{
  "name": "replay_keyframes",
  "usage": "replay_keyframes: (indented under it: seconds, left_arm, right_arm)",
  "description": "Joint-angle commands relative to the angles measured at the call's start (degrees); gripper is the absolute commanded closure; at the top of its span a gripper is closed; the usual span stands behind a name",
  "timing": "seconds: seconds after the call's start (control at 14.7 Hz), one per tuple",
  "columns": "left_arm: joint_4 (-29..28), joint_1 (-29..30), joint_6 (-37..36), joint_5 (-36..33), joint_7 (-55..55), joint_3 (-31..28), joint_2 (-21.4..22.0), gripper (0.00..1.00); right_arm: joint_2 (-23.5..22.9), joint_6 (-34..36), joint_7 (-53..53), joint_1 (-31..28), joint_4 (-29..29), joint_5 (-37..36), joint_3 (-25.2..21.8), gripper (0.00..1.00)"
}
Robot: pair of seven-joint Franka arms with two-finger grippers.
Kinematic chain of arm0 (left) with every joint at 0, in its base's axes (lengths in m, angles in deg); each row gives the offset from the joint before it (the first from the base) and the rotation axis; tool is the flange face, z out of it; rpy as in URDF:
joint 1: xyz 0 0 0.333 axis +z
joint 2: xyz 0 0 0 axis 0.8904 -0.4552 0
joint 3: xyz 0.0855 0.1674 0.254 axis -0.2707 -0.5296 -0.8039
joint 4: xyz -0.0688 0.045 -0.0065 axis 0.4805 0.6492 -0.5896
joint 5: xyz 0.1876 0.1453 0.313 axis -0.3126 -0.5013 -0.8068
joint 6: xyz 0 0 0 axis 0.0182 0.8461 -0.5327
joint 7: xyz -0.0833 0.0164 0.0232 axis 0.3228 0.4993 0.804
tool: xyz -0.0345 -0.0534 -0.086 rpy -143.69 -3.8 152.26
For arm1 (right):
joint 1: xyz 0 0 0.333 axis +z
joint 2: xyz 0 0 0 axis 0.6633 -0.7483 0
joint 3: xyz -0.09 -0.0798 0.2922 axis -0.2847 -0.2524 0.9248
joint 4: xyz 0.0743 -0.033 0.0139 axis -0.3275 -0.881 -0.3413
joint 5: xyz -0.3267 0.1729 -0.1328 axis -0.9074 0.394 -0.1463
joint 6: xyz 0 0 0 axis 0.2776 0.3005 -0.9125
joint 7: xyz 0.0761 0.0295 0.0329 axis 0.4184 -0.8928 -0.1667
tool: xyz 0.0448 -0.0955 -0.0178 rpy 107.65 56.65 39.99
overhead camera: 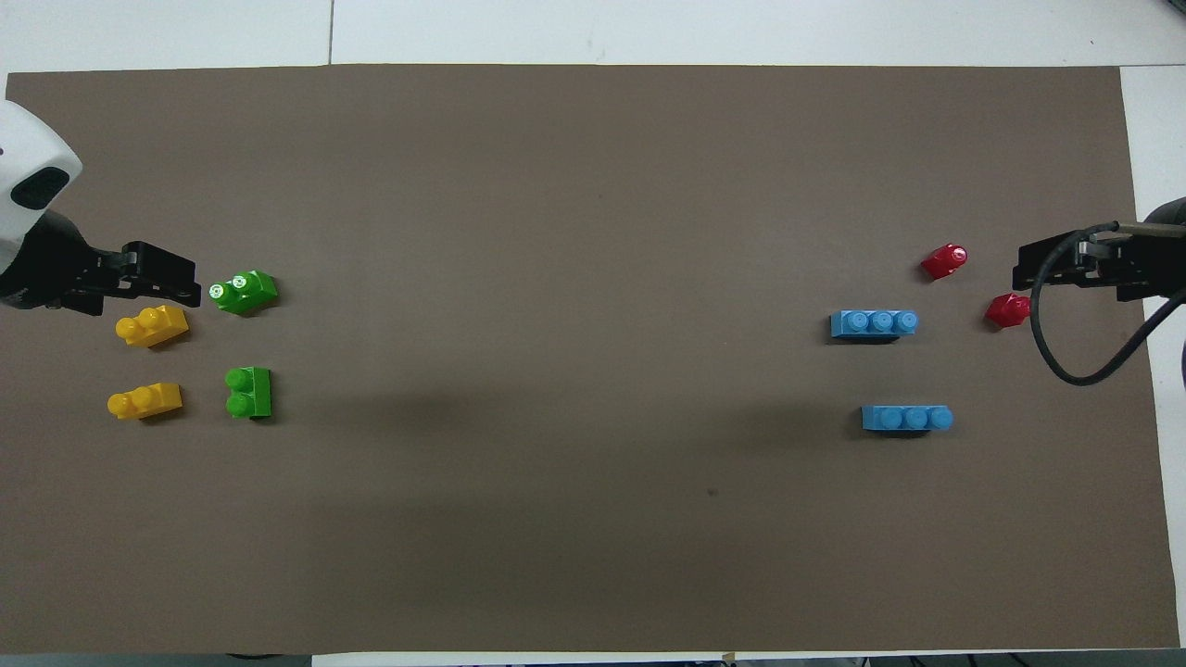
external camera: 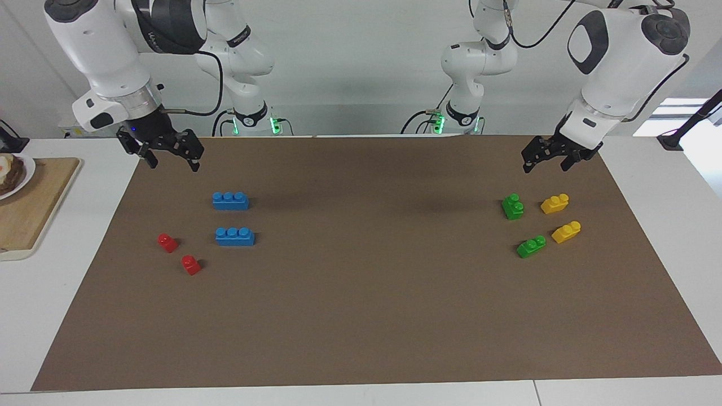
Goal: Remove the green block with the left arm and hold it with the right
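Facing view: the left gripper (external camera: 546,162) hangs with jaws spread and empty over the mat (external camera: 361,316) at the left arm's end, just above the brick cluster. Two green blocks lie there on the mat: the near green block (external camera: 513,206) closer to the robots, the far green block (external camera: 531,247) farther out. Beside each, toward the table edge, lies a yellow brick (external camera: 555,203) and a second yellow brick (external camera: 566,232). None touch. The right gripper (external camera: 171,158) hangs with jaws spread and empty over the mat's corner at the right arm's end. Two blue bricks (external camera: 230,201) and two red bricks (external camera: 168,242) lie there. A wooden board (external camera: 34,208) with a plate is cut off at the frame edge.

Overhead view: the left gripper (overhead camera: 157,276) partly covers the mat beside the far green block (overhead camera: 244,292); the near green block (overhead camera: 249,392) lies clear. The right arm (overhead camera: 1052,269) is mostly cut off, and its cable (overhead camera: 1066,361) loops over the mat beside one red brick (overhead camera: 1007,310).
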Motion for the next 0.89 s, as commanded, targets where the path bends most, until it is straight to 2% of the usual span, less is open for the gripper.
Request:
replay_keyframes:
  seconds: [0.0,0.82]
  left_arm:
    - [1.23,-1.16,-1.13,-0.87,0.97,-1.28,-0.39,0.0]
    - [2.55,-1.6,-1.66,-1.93,0.97,-1.11,-0.48,0.0]
  right_arm:
    - [1.2,0.57,-0.79,-0.62,-1.08,-0.96,0.3,0.02]
    - [1.2,0.66,-0.62,-0.26,-1.08,-0.96,0.38,0.0]
